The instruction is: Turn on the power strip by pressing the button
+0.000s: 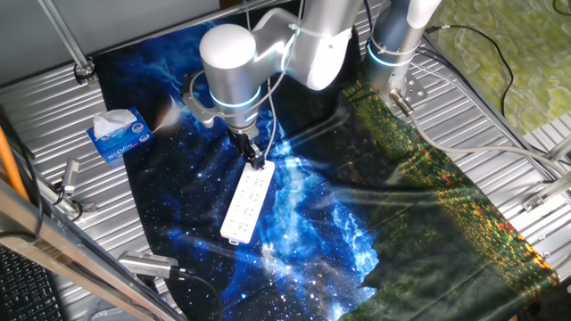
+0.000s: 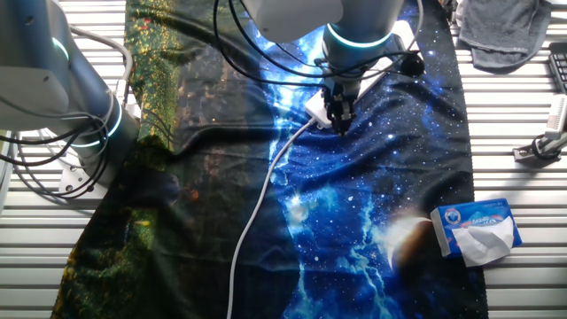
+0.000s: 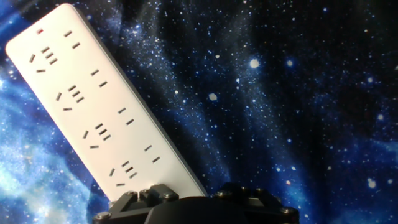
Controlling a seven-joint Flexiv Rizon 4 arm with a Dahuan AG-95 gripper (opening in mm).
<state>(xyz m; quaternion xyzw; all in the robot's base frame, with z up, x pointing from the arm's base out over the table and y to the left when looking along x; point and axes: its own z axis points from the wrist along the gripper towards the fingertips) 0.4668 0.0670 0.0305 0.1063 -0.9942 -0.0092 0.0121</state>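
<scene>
The power strip (image 1: 247,205) is a long white bar with two rows of dark socket holes, lying on the galaxy-print cloth (image 1: 312,223). My gripper (image 1: 257,162) points down at the strip's far end, right over it. In the other fixed view my gripper (image 2: 338,118) stands at the end where the white cord (image 2: 257,204) leaves the strip (image 2: 315,110). The hand view shows the strip (image 3: 93,99) running up and left from the dark gripper body (image 3: 199,208). The button is at the end away from my gripper. No view shows the fingertips apart or together.
A blue-and-white tissue box (image 1: 118,134) lies left of the strip, right of it in the other fixed view (image 2: 476,229). A grey cloth (image 2: 505,31) lies at the table's edge. Metal tools (image 1: 67,183) lie at the left. A second arm base (image 2: 62,89) stands nearby.
</scene>
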